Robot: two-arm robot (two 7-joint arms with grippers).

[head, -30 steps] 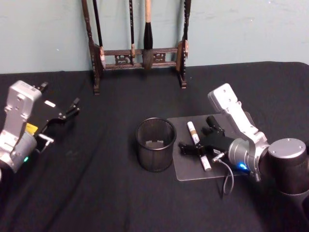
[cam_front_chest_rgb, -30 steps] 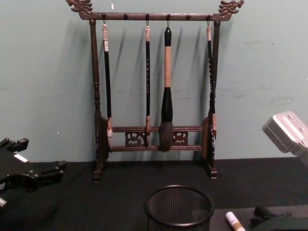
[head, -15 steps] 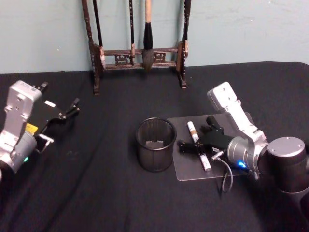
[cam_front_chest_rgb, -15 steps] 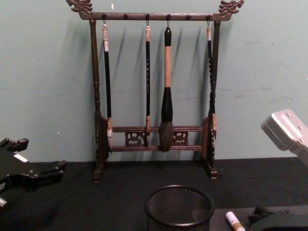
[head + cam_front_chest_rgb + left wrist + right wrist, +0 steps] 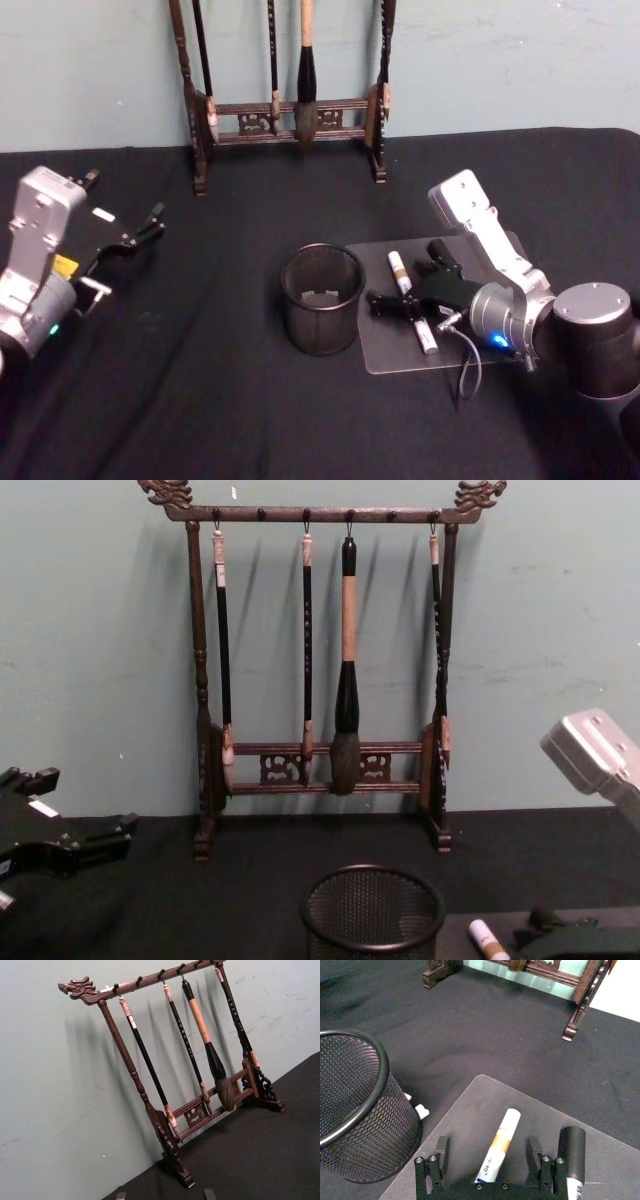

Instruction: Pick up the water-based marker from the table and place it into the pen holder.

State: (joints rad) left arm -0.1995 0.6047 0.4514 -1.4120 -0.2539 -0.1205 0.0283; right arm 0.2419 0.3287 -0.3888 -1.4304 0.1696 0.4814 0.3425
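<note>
Count: one pen holder (image 5: 321,318), one grey mat (image 5: 398,356). Two markers (image 5: 498,1146) lie on the mat. One brush rack (image 5: 197,680) carries four brushes (image 5: 346,690).

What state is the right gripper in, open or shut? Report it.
Open. The right gripper has its fingers apart, one each side of the water-based marker, which lies flat on the grey mat.

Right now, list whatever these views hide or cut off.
Chest view: the bottom edge cuts off the base of the pen holder and most of the marker.
Right wrist view: the right gripper hides the marker's lower end.
Head view: a pale patch low in the pen holder is too small to identify.
</note>
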